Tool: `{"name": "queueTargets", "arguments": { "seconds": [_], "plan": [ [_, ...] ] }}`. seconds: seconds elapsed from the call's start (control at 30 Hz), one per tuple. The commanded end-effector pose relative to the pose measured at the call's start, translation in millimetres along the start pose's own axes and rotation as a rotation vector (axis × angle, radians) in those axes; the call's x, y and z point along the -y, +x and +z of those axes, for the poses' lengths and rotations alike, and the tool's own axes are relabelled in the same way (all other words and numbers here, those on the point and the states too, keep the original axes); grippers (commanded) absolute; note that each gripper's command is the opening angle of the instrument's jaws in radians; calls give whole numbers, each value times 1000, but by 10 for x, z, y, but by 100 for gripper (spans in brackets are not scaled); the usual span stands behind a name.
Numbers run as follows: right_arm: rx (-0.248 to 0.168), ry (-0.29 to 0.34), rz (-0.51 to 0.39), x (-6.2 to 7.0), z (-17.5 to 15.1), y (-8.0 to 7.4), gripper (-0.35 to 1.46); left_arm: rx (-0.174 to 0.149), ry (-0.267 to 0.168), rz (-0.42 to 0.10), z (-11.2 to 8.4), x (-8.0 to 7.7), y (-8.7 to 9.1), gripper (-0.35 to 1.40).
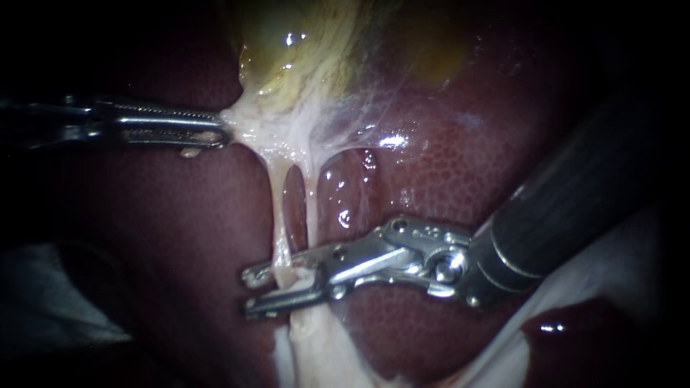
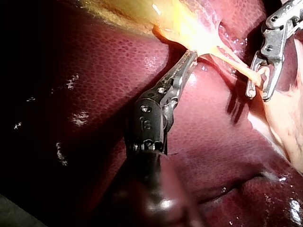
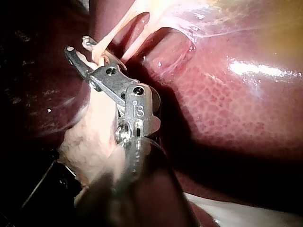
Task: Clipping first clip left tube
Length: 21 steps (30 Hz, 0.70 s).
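Observation:
Two pale tubes run down from the gallbladder (image 1: 316, 50) across the liver (image 1: 460, 172). My right instrument (image 1: 249, 292) comes in from the right with its jaws open, one on each side of the left tube (image 1: 279, 215) near its lower end. The right tube (image 1: 313, 208) passes just behind the jaws' base. In the right wrist view, the left tube (image 3: 102, 47) lies between the open jaws of the right instrument (image 3: 78, 46). My left instrument (image 1: 224, 133) is shut on pale tissue at the gallbladder's neck and holds it to the left; it is also visible in the left wrist view (image 2: 191, 57).
Dark red liver lies all around the tubes. A thick pale band of tissue (image 1: 316, 345) continues below the jaws. White cloth (image 1: 618, 266) shows at the lower right and a grey sheet (image 1: 50, 302) at the lower left.

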Motion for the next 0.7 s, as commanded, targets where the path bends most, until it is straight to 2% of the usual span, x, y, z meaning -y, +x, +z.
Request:
{"name": "queueTargets", "arguments": {
  "seconds": [0.03, 0.1, 0.23, 0.7],
  "plan": [
    [1, 2, 6, 0, -1, 1, -24, 0, 0, 0, 0, 0, 0, -35],
    [2, 5, 24, 1, -1, 1, -35, 0, 0, 0, 0, 0, 0, -35],
    [-2, 5, 66, 1, -2, 2, -35, 0, 0, 0, 0, 0, 0, -35],
    [9, 7, 65, -2, -5, -1, -35, 0, 0, 0, 0, 0, 0, -35]
  ]
}}
